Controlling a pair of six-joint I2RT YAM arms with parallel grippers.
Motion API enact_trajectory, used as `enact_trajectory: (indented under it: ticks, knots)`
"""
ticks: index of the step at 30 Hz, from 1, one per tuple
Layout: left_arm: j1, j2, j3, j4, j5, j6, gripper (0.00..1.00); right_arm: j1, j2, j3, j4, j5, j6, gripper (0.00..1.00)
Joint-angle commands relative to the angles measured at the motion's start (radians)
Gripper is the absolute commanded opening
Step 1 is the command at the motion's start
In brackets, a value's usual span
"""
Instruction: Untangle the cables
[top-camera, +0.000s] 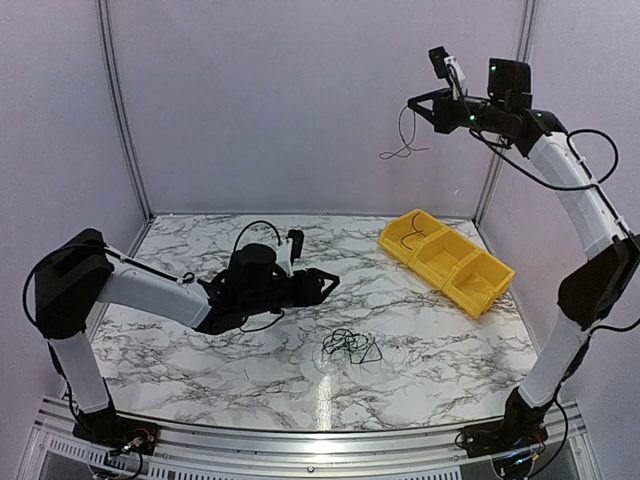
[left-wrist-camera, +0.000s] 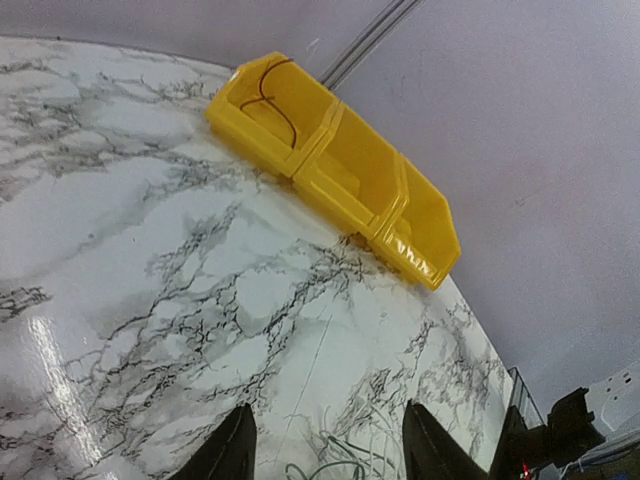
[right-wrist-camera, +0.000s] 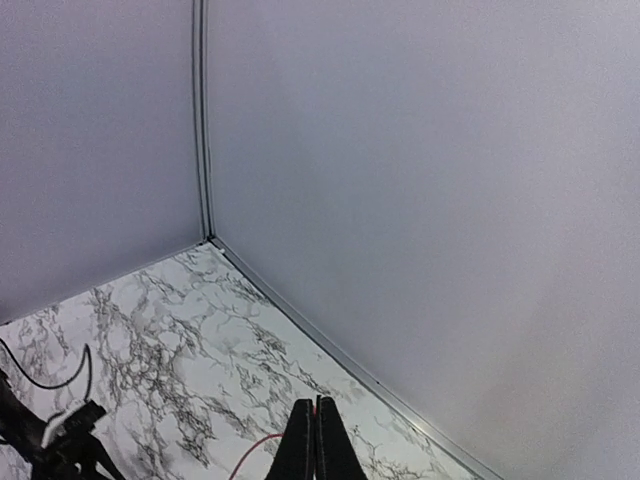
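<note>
A tangle of thin black cables (top-camera: 350, 345) lies on the marble table, in front of centre. My left gripper (top-camera: 328, 284) is open and empty, low over the table just up-left of the tangle. In the left wrist view its tips (left-wrist-camera: 325, 432) stand wide apart, with the top of the tangle (left-wrist-camera: 340, 466) between them at the bottom edge. My right gripper (top-camera: 414, 104) is raised high at the back right, shut on one thin cable (top-camera: 403, 140) that dangles in a loop below it. In the right wrist view the jaws (right-wrist-camera: 316, 430) are pressed together, and a thin reddish strand (right-wrist-camera: 250, 447) trails left.
A yellow three-compartment bin (top-camera: 472, 290) stands at the back right of the table. Its far compartment holds a thin cable (top-camera: 416, 232), also seen in the left wrist view (left-wrist-camera: 268, 84). Grey walls enclose the table on three sides.
</note>
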Motion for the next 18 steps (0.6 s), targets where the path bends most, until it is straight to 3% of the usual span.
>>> enact_trajectory:
  ticks: [1,7,18]
  knots:
    - [0.003,-0.123,-0.042,-0.034,-0.054,0.038,0.56,-0.013,-0.021,-0.096,0.021,0.095,-0.130,0.00]
    - [0.003,-0.265,-0.068,-0.154,-0.161,0.084,0.57,-0.047,0.000,-0.230,0.070,0.193,-0.235,0.00]
    - [0.003,-0.447,-0.137,-0.251,-0.256,0.119,0.57,-0.166,0.205,-0.238,0.045,0.253,-0.378,0.00]
